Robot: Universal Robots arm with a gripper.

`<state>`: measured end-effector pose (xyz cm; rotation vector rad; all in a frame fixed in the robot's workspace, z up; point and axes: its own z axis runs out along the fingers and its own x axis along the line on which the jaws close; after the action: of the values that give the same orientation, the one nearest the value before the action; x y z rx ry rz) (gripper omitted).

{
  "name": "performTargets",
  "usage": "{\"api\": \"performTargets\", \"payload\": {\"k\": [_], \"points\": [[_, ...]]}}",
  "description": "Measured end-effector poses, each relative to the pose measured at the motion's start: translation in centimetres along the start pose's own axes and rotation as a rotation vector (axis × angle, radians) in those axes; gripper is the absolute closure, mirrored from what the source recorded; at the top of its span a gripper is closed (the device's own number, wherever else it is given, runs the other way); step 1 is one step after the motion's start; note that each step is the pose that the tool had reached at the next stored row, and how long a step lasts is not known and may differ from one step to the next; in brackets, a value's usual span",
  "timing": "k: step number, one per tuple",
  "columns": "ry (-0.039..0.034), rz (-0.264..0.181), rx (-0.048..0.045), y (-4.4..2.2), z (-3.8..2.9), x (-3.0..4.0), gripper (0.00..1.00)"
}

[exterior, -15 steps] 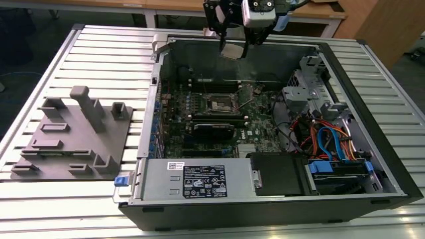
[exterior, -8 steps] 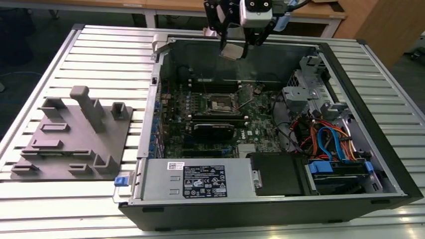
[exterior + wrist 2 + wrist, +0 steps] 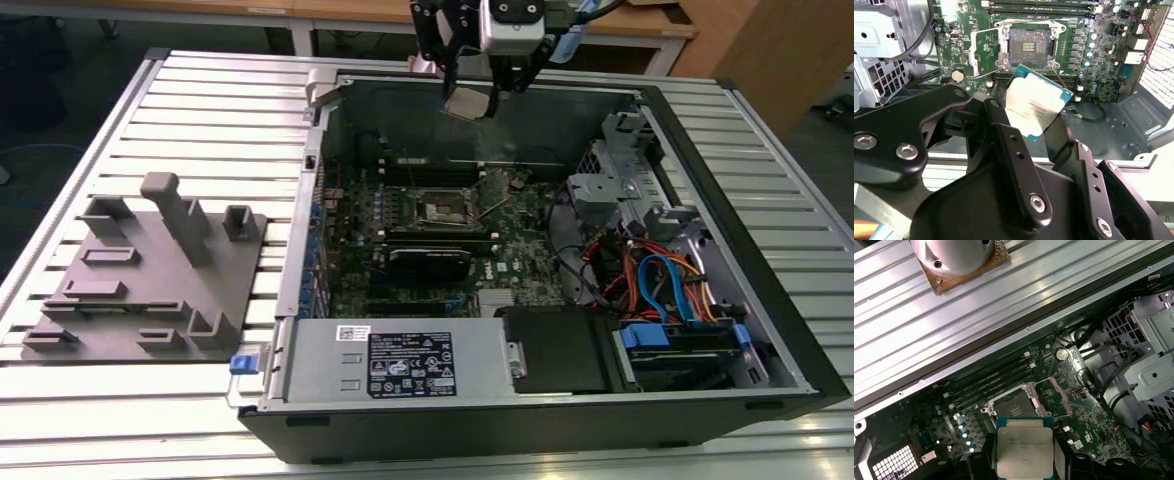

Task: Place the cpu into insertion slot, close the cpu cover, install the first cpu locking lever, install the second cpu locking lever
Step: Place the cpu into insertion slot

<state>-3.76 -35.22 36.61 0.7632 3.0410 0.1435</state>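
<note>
My gripper point(image 3: 470, 98) hangs high over the back of the open computer case point(image 3: 747, 180), shut on the cpu point(image 3: 470, 104). The cpu is a flat square chip with a silvery top point(image 3: 1036, 106) point(image 3: 1024, 446), held by its edges between black fingers point(image 3: 999, 122) and tilted. Well below it, the insertion slot point(image 3: 441, 207) point(image 3: 1029, 44) point(image 3: 1013, 404) lies open and empty on the green board. The cpu cover point(image 3: 985, 50) point(image 3: 1060, 396), a thin metal frame, stands flipped up beside the slot.
A grey fixture block point(image 3: 147, 270) sits on the slatted table at the exterior view's left. Inside the case are a power supply box point(image 3: 387, 365), a metal drive cage point(image 3: 607, 190), coloured cables point(image 3: 654, 280) and long memory slots point(image 3: 1044, 7).
</note>
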Motion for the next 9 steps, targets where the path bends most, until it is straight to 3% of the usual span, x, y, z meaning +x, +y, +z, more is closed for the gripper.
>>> {"api": "performTargets", "payload": {"k": [9], "points": [[0.0,0.0,0.0,0.0,0.0,0.0,0.46]]}}
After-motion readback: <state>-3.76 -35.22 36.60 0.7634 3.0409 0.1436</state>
